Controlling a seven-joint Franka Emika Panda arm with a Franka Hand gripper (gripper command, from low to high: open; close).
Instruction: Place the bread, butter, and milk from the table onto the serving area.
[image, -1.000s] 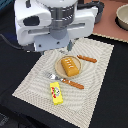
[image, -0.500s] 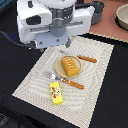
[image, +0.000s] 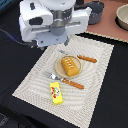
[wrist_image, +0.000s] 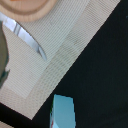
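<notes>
Exterior view, nearest first: the butter lies flat on the cream mat close to its front edge. Just behind it is an orange-handled fork, then the bread resting on the round plate at the middle of the mat, with a knife beyond that. Neither the bread nor the butter has moved over the last second, so two of the three items look delivered. What has changed is small: the arm, hanging over the mat's far corner on the exterior view's left, has drifted slightly between frames without coming back toward the plate. Its bulk hides part of the hand in this view, but the hand is wide open and holds nothing. The wrist view does show where it is aimed: the milk stands on the dark surface just off the mat's corner, not on it and apparently not gripped. My reading is that the milk is the remaining job and the arm is lining up over it. Farthest back, a grey pot stands on the pinkish board, outside the task.
</notes>
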